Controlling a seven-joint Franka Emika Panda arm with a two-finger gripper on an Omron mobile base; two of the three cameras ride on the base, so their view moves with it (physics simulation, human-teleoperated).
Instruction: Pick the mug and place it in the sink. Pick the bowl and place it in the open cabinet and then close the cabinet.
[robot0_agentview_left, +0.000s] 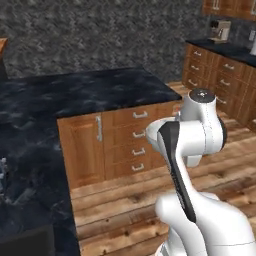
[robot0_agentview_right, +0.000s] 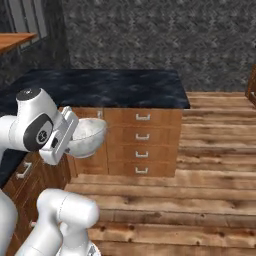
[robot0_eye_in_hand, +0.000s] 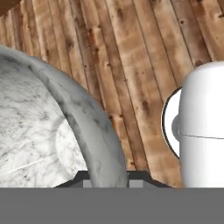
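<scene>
Above the wooden floor (robot0_agentview_right: 210, 165), beside the drawers (robot0_agentview_right: 142, 142), the end effector (robot0_eye_in_hand: 107, 177) grasps the bowl (robot0_agentview_right: 87, 136) by its rim.

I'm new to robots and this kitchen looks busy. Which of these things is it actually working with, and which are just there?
Part of the job:
- the bowl, grey-white speckled, gripped by its rim in the hand, held off the floor

Just there:
- the island counter with its dark top
- the drawers below it
- the coffee machine on the far counter
</scene>
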